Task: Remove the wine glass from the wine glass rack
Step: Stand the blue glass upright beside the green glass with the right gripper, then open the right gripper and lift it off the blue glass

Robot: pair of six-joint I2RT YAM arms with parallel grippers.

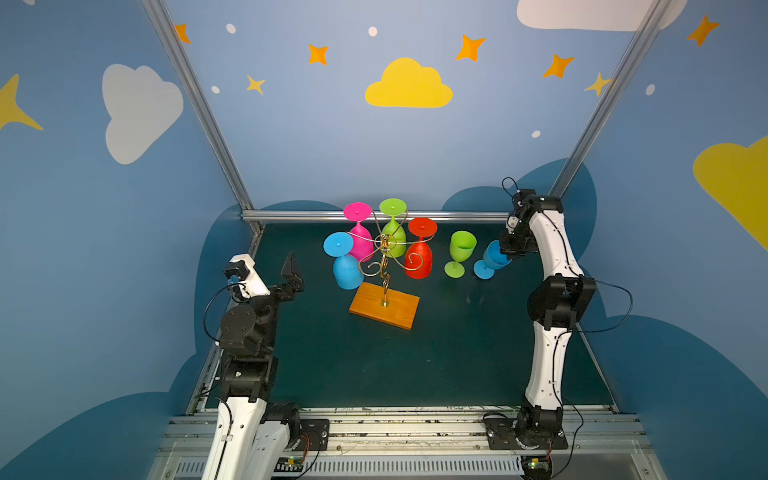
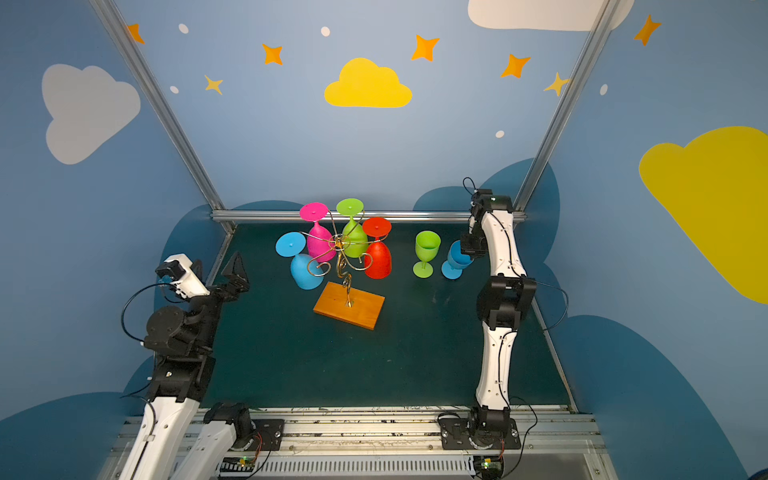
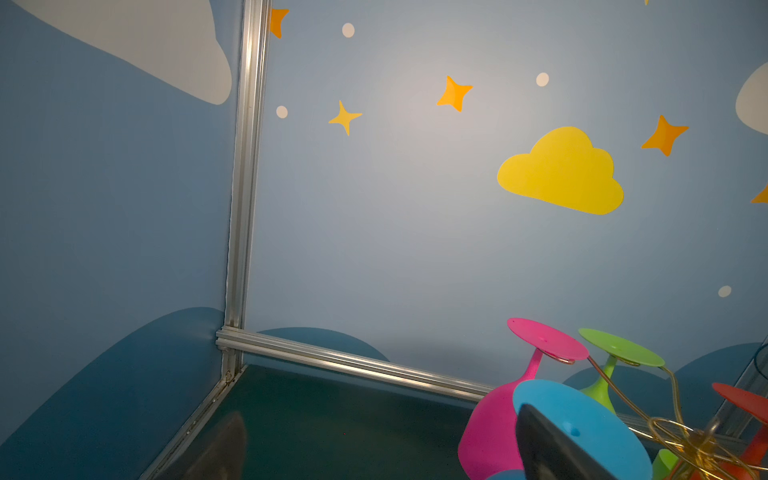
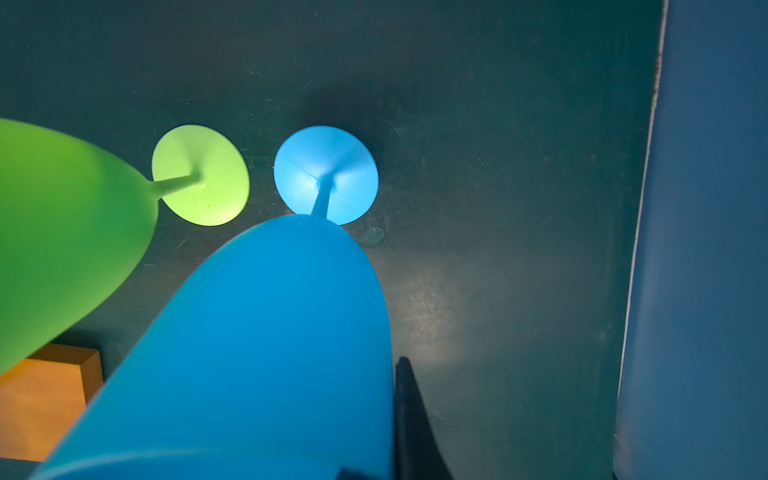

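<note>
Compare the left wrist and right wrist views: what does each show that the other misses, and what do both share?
Left wrist only: the rack's gold wire arms, with the pink glass, hanging blue glass, hanging green glass and red glass upside down on them. Right wrist only: the gripped blue glass with a gripper finger beside its bowl, the standing green glass, and the rack's wooden base. Both: the green mat and blue wall.

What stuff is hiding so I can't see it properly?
- Second finger of the right gripper: right wrist view, behind the bowl of the blue plastic wine glass it grips.
- Orange wooden base of the gold wire rack: right wrist view, cut off by the edge.
- Hanging red plastic wine glass: left wrist view, cut off by the edge.
</note>
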